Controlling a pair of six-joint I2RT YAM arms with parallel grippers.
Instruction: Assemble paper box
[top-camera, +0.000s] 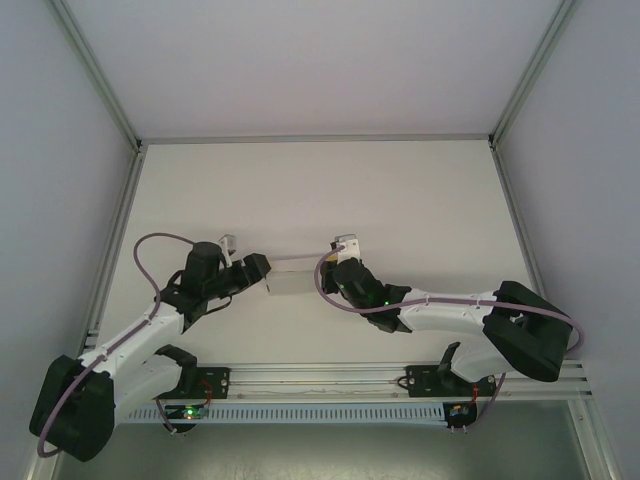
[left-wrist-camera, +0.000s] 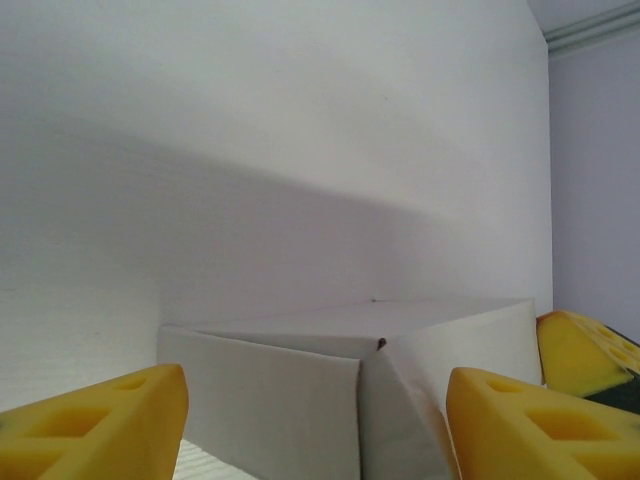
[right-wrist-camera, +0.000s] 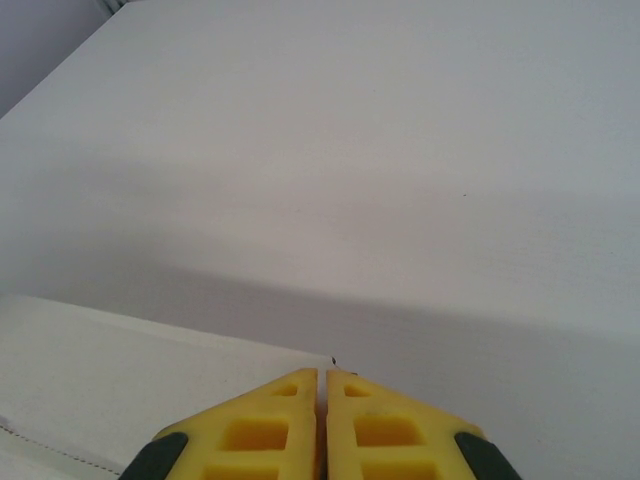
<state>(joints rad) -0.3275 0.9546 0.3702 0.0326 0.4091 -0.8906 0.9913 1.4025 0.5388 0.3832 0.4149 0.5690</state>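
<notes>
- The paper box (top-camera: 293, 276) lies on the white table (top-camera: 300, 190), in the middle of its near part, directly between the two grippers.
- The left gripper (top-camera: 262, 268) is at the left end of the box with its jaws spread. In the left wrist view the yellow fingers (left-wrist-camera: 100, 420) stand one on each side of the box end, and I see no firm contact.
- The right gripper (top-camera: 328, 272) is at the right end, fingers pressed together. In the right wrist view the fingertips meet just at the box corner; whether thin card is caught between them I cannot tell.
- Risk: the near end of the box shows a folded flap with a slanted seam. If the left fingers squeeze there, the thin card may buckle or the flap may fold the wrong way.
- Risk: the box is light. A push from the left could slide it or turn it around the right fingertips if they do not really hold it.
- Risk: if the left fingers touch unevenly, one side first, the box may twist out of line and the creases open again.
</notes>
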